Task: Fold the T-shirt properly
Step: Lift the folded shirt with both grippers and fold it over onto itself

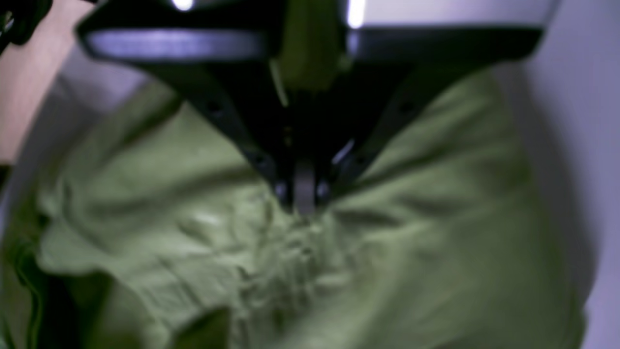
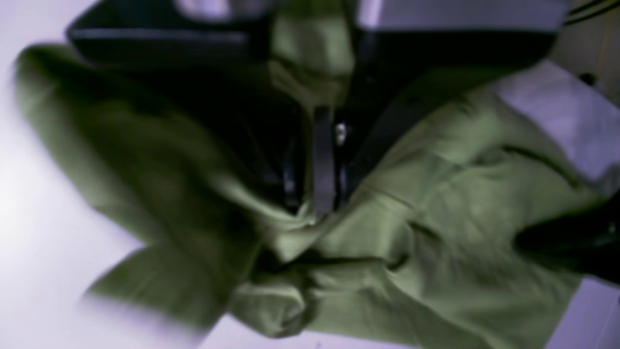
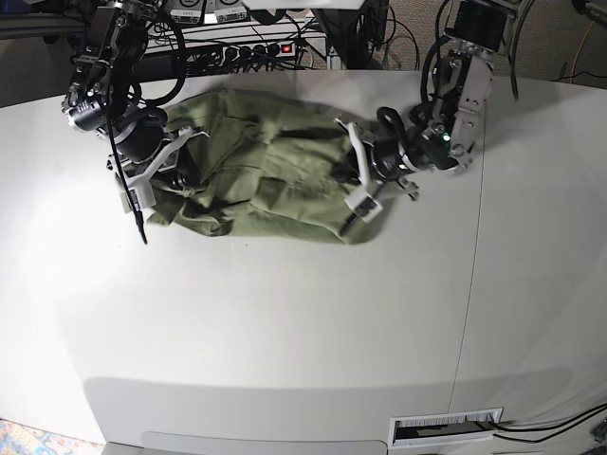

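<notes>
The olive-green T-shirt (image 3: 266,180) lies crumpled and bunched on the white table (image 3: 285,322), stretched between both arms. At the shirt's right edge in the base view, my left gripper (image 3: 343,178) has its jaws together. In the left wrist view that gripper (image 1: 304,196) pinches a wrinkled ridge of the T-shirt (image 1: 436,232). My right gripper (image 3: 180,178) is at the shirt's left edge. Close up, the right gripper (image 2: 322,198) is shut on a fold of the T-shirt (image 2: 436,242), with fabric draped over its left side.
A power strip (image 3: 256,49) and cables run behind the table's back edge. A seam (image 3: 471,284) crosses the table on the right. A slotted vent (image 3: 446,428) sits at the front edge.
</notes>
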